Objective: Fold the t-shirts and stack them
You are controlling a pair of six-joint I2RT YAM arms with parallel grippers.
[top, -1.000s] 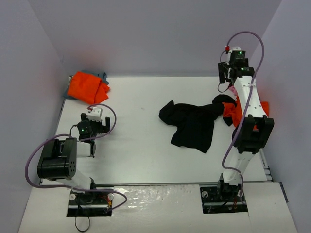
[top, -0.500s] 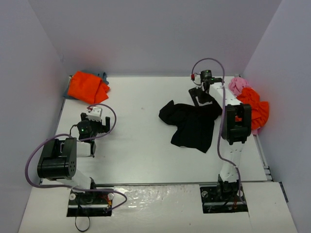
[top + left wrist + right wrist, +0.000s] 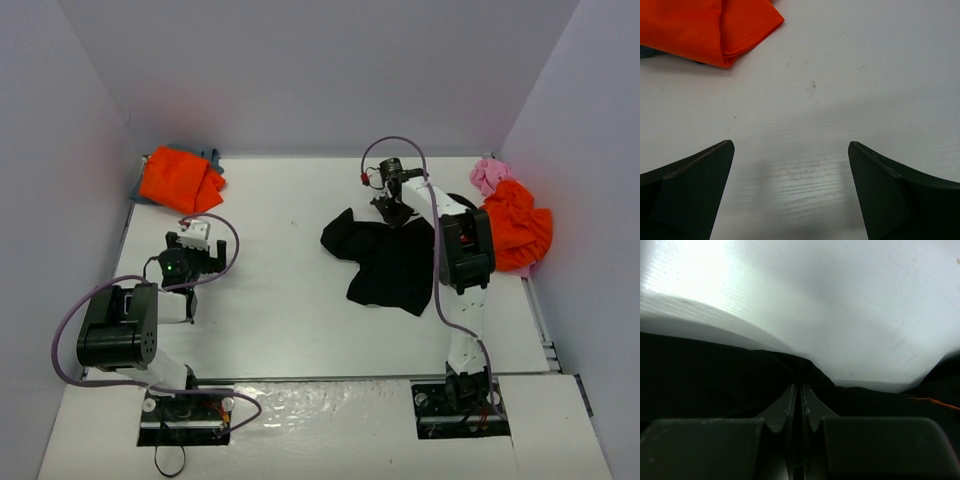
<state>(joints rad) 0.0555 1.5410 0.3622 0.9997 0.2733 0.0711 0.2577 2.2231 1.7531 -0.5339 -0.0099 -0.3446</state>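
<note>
The black t-shirt (image 3: pixel 385 262) lies crumpled on the white table right of centre. My right gripper (image 3: pixel 392 208) is down at its far edge, jaws shut, with the fingertips (image 3: pixel 792 392) pressed together in black cloth (image 3: pixel 700 375). A folded orange t-shirt (image 3: pixel 180 178) rests on a blue-grey one (image 3: pixel 212 157) at the back left. A second orange t-shirt (image 3: pixel 518 225) and a pink one (image 3: pixel 489 175) are heaped at the right wall. My left gripper (image 3: pixel 190 285) hovers open over bare table (image 3: pixel 790 155), the orange t-shirt (image 3: pixel 710 30) ahead of it.
Grey walls close the table on the left, back and right. The right arm's white links (image 3: pixel 460 250) stretch over the black shirt's right side. Both arm bases (image 3: pixel 185 405) sit at the near edge.
My right arm swung left from the heap at the right wall to the black shirt's far edge and shut there. The shirt shifted slightly left. The left arm stayed still.
</note>
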